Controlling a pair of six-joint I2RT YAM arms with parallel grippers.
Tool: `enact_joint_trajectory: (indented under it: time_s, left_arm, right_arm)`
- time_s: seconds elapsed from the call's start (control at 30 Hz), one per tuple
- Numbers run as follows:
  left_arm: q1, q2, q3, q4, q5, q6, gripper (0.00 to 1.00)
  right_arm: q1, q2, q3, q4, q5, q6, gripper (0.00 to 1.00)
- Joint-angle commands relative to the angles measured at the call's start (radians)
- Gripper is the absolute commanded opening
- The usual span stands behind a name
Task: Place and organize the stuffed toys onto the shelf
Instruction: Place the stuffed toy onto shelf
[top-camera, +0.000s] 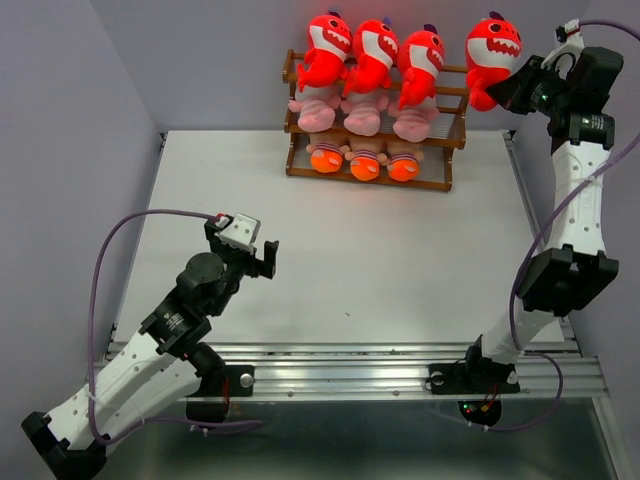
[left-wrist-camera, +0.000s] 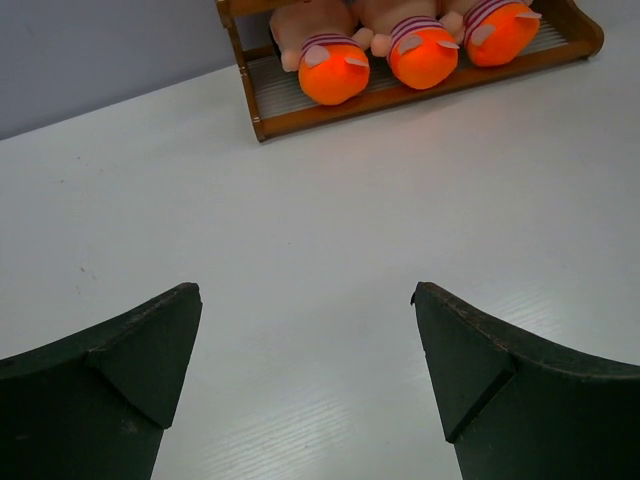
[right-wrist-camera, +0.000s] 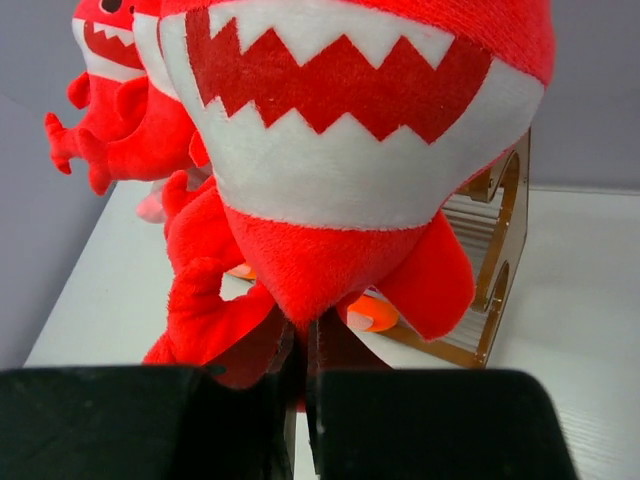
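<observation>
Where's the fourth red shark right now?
Top view, upper right: the red shark hangs in the right gripper, just right of the shelf's top tier, beside the three sharks there.

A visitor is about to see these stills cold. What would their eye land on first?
The blaze of red: three red sharks line the top of the shelf at the table's far edge, and a fourth shark hangs just off its right end, pinched at its lower body by the right arm's shut jaws. Beneath them, pink striped animals and orange-headed dolls fill the lower tiers.
</observation>
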Motion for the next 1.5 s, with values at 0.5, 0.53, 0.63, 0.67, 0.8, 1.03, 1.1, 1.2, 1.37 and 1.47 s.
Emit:
enact_joint_trajectory:
  time_s: [0.5,0.53,0.63,0.67,0.8,1.03,1.1,1.2,1.37,1.47]
  left_arm:
    - [0.009,0.018,-0.019,0.095,0.008,0.049,0.99]
    - [0.009,0.02,-0.019,0.095,0.01,0.049,0.99]
    - [0.01,0.022,-0.02,0.098,0.013,0.051,0.99]
    - [0.01,0.023,-0.019,0.098,0.013,0.052,0.99]
    - [0.012,0.023,-0.022,0.098,0.016,0.052,0.99]
    - [0.014,0.023,-0.022,0.1,0.021,0.054,0.99]
    - [0.014,0.023,-0.023,0.101,0.022,0.054,0.99]
    - [0.015,0.023,-0.023,0.103,0.024,0.055,0.99]
    - [0.015,0.023,-0.023,0.103,0.025,0.055,0.99]
    - [0.017,0.028,-0.023,0.103,0.025,0.055,0.99]
  right_arm:
    - [0.032,0.229,0.144,0.359,-0.063,0.256,0.01]
    - [0.032,0.235,0.148,0.359,-0.057,0.256,0.02]
    - [0.041,0.261,0.163,0.371,-0.043,0.261,0.06]
    - [0.041,0.27,0.164,0.374,-0.04,0.262,0.06]
    - [0.06,0.284,0.145,0.382,-0.028,0.268,0.1]
    - [0.069,0.308,0.122,0.403,0.007,0.285,0.16]
    - [0.069,0.313,0.122,0.403,0.017,0.284,0.17]
    - [0.069,0.322,0.128,0.403,0.029,0.279,0.19]
    - [0.069,0.339,0.123,0.402,0.033,0.278,0.21]
    - [0.069,0.35,0.117,0.402,0.03,0.279,0.24]
